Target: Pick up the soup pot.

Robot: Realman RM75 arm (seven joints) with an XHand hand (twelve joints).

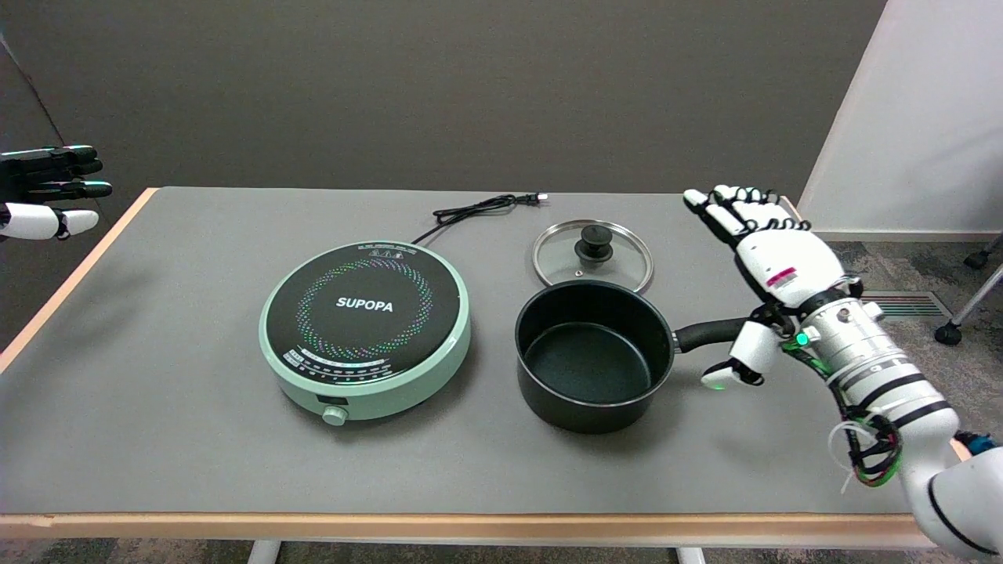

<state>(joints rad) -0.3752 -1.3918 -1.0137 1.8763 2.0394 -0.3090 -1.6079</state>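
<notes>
Right hand (772,266) hangs over the outer end of the soup pot's handle, spread wide and holding nothing, fingers (725,207) stretched toward the far left and thumb curled down just near of the handle. Whether the thumb touches it I cannot tell. Black soup pot (592,356) stands upright and uncovered on the grey table (157,439), right of centre, handle pointing right. Its glass lid (592,254) lies flat just beyond it. Left of the pot sits a green induction cooker (367,329), its black cord (478,210) trailing to the far side.
</notes>
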